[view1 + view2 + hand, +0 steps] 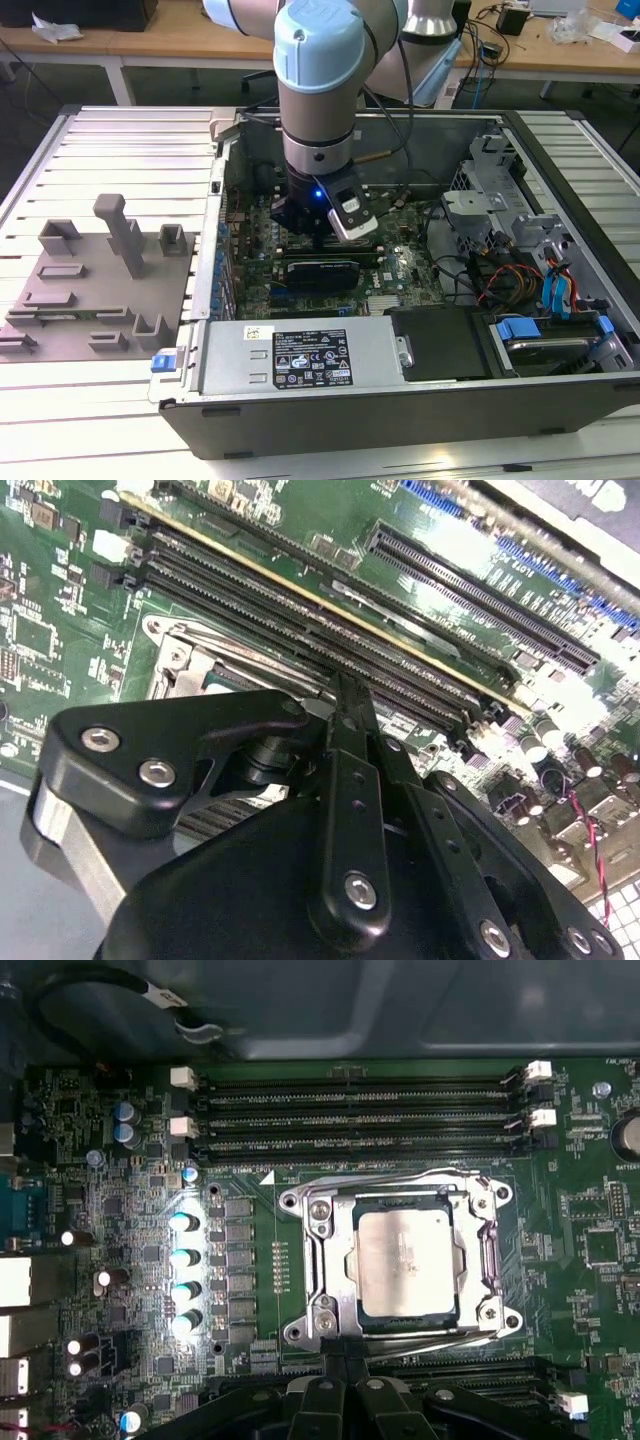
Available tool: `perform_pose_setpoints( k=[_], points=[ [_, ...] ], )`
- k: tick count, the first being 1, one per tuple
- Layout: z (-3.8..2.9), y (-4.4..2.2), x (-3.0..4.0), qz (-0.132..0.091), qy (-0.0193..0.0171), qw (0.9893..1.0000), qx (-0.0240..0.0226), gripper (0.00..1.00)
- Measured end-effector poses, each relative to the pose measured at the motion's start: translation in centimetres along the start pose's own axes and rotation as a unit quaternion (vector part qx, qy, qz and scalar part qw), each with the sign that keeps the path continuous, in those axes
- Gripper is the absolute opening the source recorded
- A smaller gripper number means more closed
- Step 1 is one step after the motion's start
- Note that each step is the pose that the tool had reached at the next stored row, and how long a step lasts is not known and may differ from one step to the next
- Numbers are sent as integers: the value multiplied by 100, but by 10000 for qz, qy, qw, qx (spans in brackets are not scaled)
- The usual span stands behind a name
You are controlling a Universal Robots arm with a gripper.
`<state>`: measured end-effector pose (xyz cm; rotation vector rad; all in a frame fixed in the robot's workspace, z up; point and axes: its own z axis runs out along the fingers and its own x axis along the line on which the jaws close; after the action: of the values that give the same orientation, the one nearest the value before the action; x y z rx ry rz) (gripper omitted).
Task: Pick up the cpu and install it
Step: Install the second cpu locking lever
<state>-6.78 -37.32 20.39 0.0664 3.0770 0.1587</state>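
Tray [90, 290], grey and moulded with upright posts, lies at the exterior view's left on the slatted table [130, 150], well apart from the arm. Just beside it stands the open case [400, 420], its green board [400, 265] exposed. On the case's near cover sits a black label [310, 358] with white print and small marks, and a smaller pale sticker lies at its upper corner.

Over the board's middle, the arm [318, 90] reaches straight down, and the gripper [320, 235] hangs low inside the case, just above a long black card [320, 272]. Farther to the exterior view's right are a metal drive cage [480, 200] and blue cables [555, 290].

In the first wrist view, the cpu [405, 1260] lies flat in the socket [300, 1205], silvery top up, with the metal frame around it. The memory slots [360, 1110] run in rows beyond the socket. The gripper [345, 1345] shows at the socket's near edge with its black fingers [322, 1390] drawn together and nothing between them. It holds no part, and its tips sit at the frame's rim, beside the cpu and not on it. Whether they touch the frame I cannot tell.

In the second wrist view, the gripper [345, 685] points at the board next to the socket [175, 655], with the memory slots [300, 610] running slantwise past it.
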Motion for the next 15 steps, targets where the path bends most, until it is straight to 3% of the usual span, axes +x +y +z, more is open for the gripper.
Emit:
perform_pose_setpoints(
  k=[4,9,15],
  points=[
    [-4,-3,6,1,-4,10000,-21,11],
    [-76,4,1,0,-4,10000,-21,11],
    [-87,-78,-1,1,-4,10000,-41,11]
  ],
)
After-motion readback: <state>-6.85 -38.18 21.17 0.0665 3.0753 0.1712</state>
